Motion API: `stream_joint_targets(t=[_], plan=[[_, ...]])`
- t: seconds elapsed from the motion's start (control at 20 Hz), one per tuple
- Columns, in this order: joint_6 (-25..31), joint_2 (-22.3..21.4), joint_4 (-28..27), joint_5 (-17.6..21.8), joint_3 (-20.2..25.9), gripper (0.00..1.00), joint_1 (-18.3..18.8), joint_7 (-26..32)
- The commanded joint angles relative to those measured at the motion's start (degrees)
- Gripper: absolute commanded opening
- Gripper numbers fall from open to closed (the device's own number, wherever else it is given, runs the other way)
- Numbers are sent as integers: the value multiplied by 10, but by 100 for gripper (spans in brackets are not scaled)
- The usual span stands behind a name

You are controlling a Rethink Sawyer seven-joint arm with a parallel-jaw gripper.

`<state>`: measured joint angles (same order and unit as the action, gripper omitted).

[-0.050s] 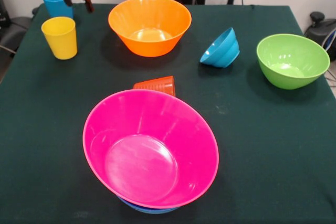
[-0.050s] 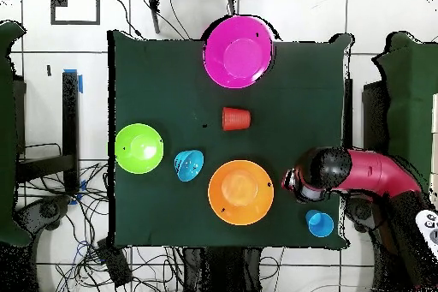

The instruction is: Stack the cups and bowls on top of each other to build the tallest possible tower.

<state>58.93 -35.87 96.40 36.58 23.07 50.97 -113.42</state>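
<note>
Hovering above the yellow cup [image 1: 60, 36], my tool [image 1: 77, 1] sits beside the sky blue cup [image 1: 55, 2]; I cannot tell its grip. The pink bowl [image 1: 150, 148] tops the tower far across the tabletop [image 1: 273, 145], with the orange-red cup [image 1: 156, 84] between.

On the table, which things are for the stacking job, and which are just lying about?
For the job: pink bowl on a blue bowl, orange bowl, green bowl, tipped blue bowl, yellow cup, blue cup, orange-red cup.

Lying about: floor cables.
</note>
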Motion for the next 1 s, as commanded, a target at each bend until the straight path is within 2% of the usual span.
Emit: stream_joint_targets(t=[0.05,0.25,0.45,0.55,0.65,0.8,1.0], plan=[[-4,-44,49,21,30,100,-34,104],[8,-57,53,10,31,100,-31,108],[11,-59,50,18,29,100,-32,114],[4,-43,39,31,25,100,-32,116],[4,-10,14,50,16,100,-33,116],[-45,42,1,69,13,100,-18,114],[-72,57,2,88,7,100,-17,101]])
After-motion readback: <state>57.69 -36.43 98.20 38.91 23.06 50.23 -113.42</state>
